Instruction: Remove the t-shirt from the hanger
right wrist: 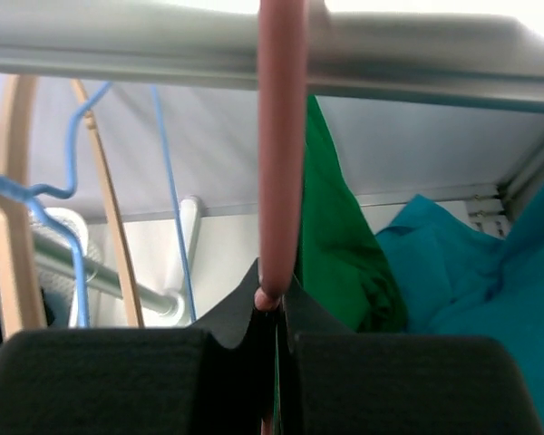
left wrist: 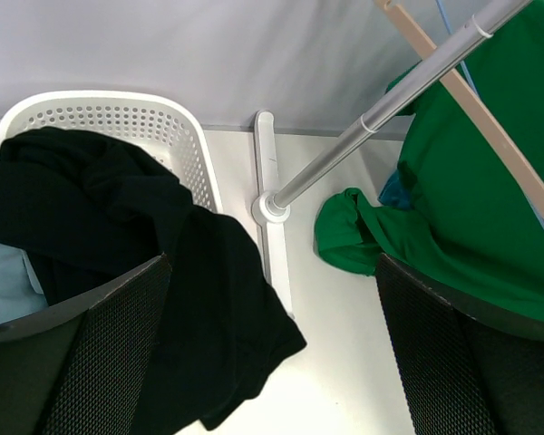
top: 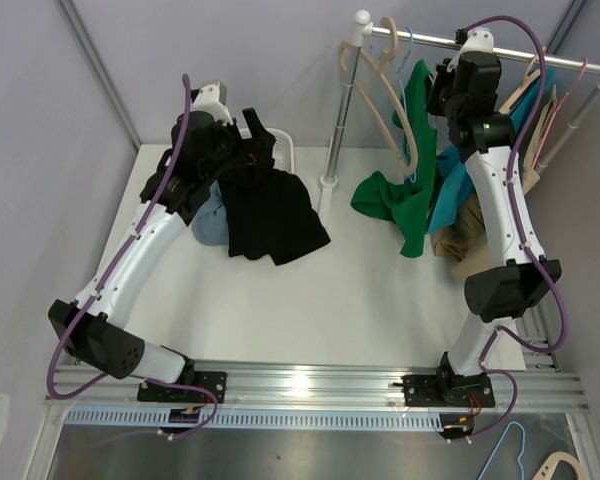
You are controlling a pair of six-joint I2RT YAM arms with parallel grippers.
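Observation:
A green t-shirt (top: 412, 160) hangs from the clothes rail (top: 520, 52), its lower part heaped on the table; it also shows in the right wrist view (right wrist: 331, 227) and the left wrist view (left wrist: 471, 181). My right gripper (right wrist: 276, 304) is up at the rail (right wrist: 417, 54), shut on the pink hanger hook (right wrist: 281, 136) that loops over it; in the top view it (top: 443, 90) sits beside the green t-shirt. My left gripper (left wrist: 272, 272) is open and empty above a black t-shirt (left wrist: 118, 236) draped over a white basket (left wrist: 118, 113).
A teal garment (top: 452, 195) and a tan one (top: 472, 240) hang right of the green t-shirt. An empty wooden hanger (top: 392, 95) and a blue wire hanger (right wrist: 68, 181) hang on the rail. The rack's upright pole (top: 342, 110) stands at mid-table. A light blue cloth (top: 210, 222) lies by the basket.

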